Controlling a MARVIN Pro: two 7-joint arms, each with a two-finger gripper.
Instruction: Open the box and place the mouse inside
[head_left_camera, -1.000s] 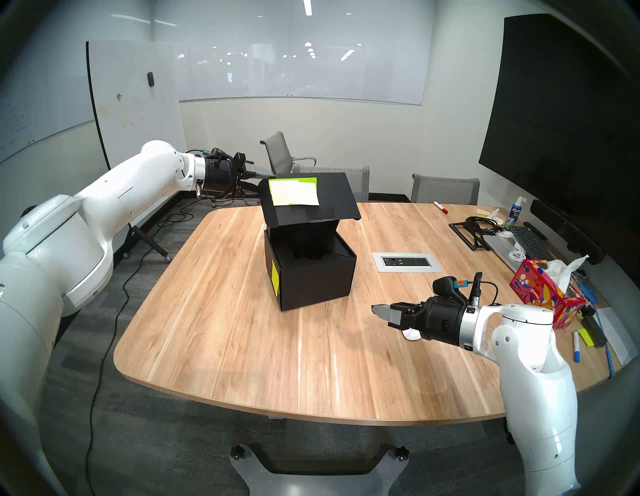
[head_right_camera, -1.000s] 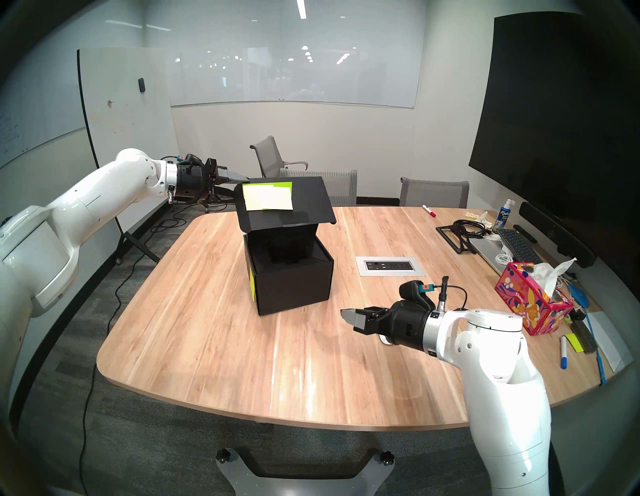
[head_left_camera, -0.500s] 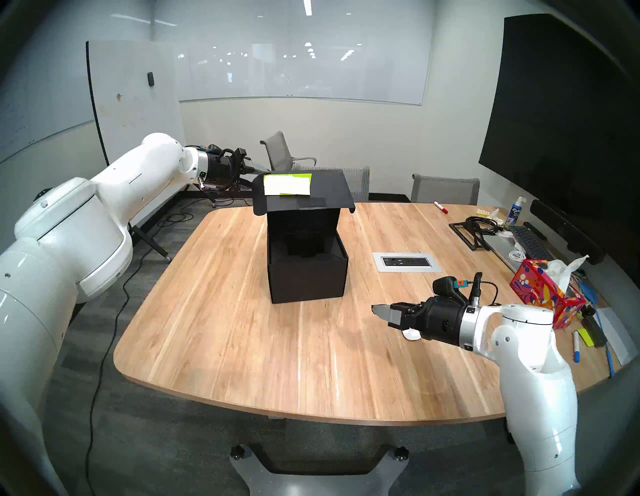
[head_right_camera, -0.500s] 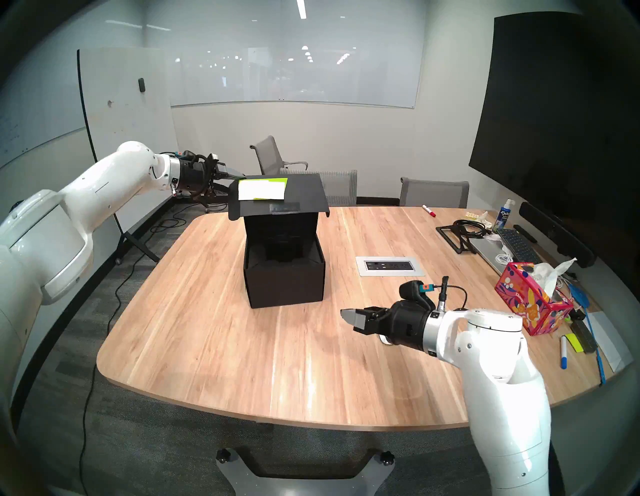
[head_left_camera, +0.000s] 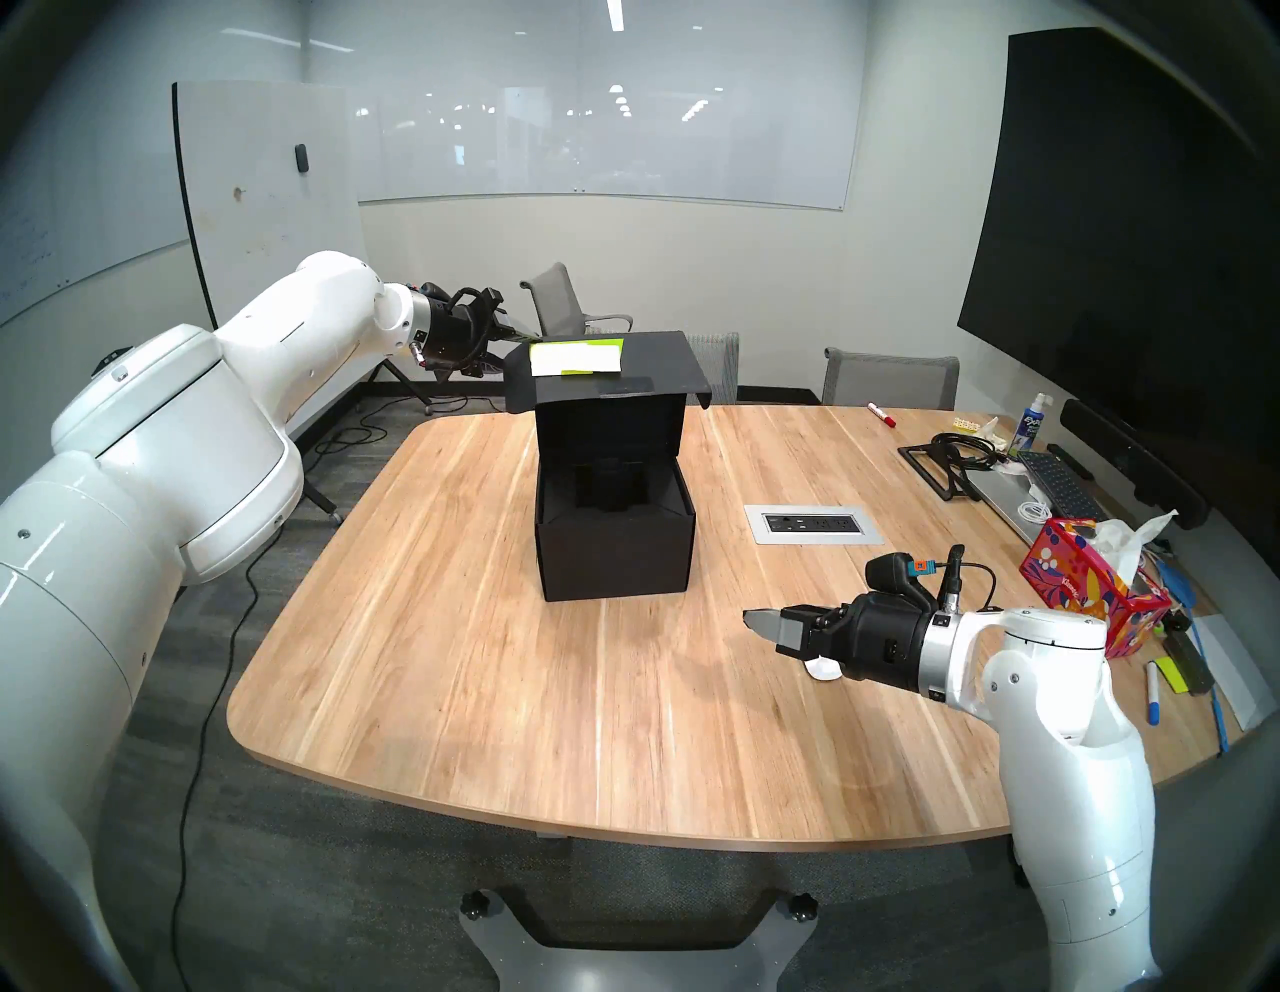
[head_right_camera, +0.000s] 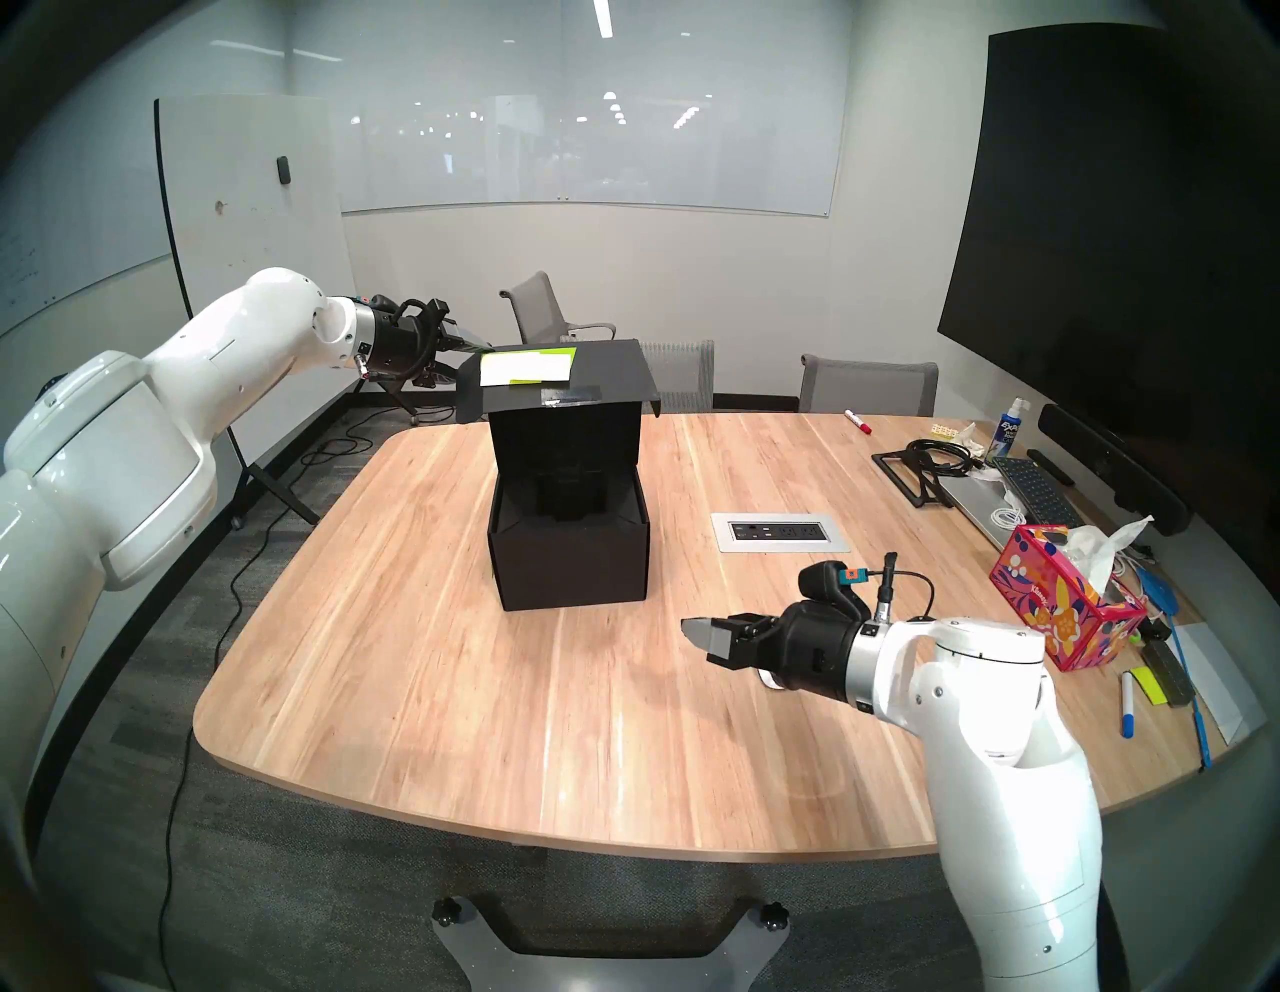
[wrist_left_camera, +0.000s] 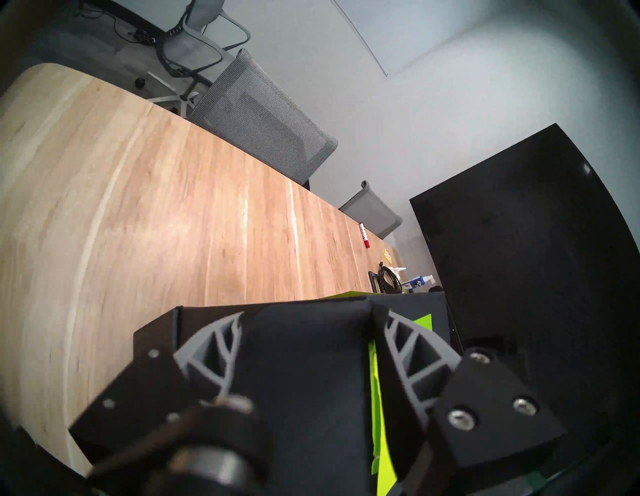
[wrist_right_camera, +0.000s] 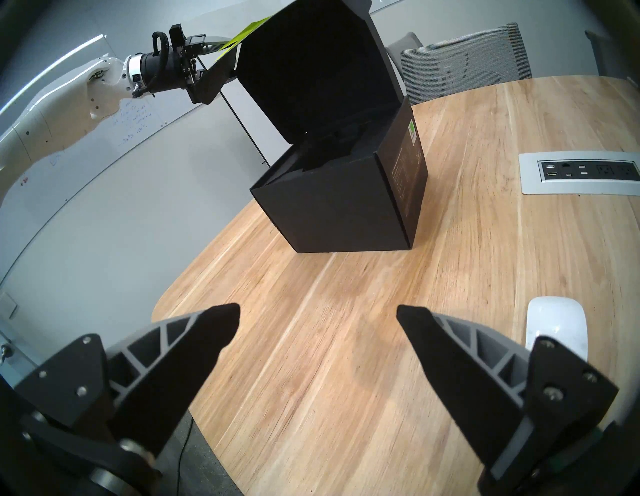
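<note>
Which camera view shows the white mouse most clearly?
The right wrist view: the mouse lies on the table, mostly unobstructed. Both head views show only a white sliver under the right end effector; the left wrist view shows none.

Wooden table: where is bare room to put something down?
The light wooden table is bare in front of the open black cardboard box, and to its left. The right edge is crowded around the red floral tissue box.

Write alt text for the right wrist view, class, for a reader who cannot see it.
A black box stands open on a wooden table, its lid flap held up by the left gripper. In the foreground the right gripper hangs open and empty, with a white mouse lying on the table beside it.
</note>
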